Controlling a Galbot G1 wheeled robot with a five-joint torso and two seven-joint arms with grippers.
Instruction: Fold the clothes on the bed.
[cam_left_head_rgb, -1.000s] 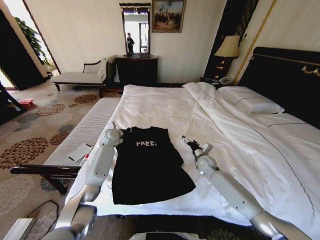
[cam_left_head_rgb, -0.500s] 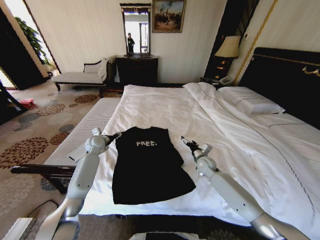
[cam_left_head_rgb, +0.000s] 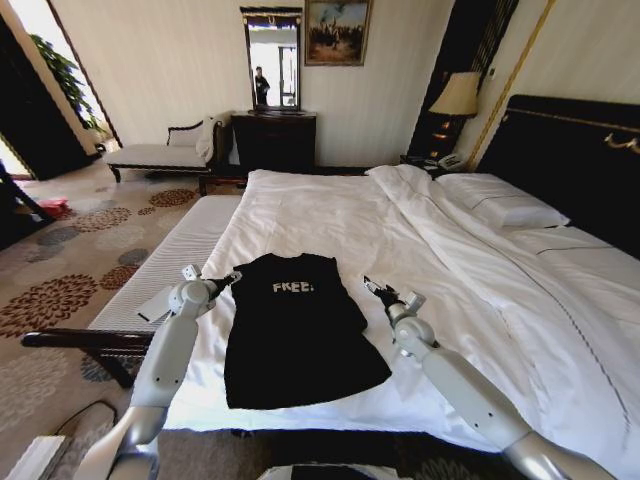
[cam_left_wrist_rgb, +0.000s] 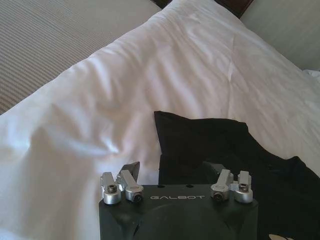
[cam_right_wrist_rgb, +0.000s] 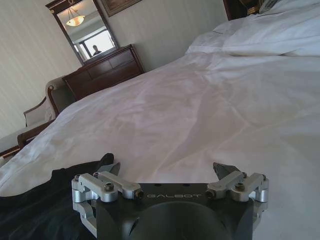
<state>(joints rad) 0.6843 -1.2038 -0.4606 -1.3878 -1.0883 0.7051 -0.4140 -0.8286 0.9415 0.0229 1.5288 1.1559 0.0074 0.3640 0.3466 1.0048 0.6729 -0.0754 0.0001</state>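
Two end effectors open, T-shirt (cam_left_head_rgb: 300, 330) sleeves hidden

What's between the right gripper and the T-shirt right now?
Just bare white sheet of the bed. In the head view, the right gripper, open, sits beside the T-shirt with nothing lying between them.

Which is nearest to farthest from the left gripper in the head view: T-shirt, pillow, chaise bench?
From the left gripper:
1. T-shirt, right beside it on the bed.
2. Chaise bench, far off by the back wall, on the robot's left.
3. Pillow, across the bed by the headboard, on the right.
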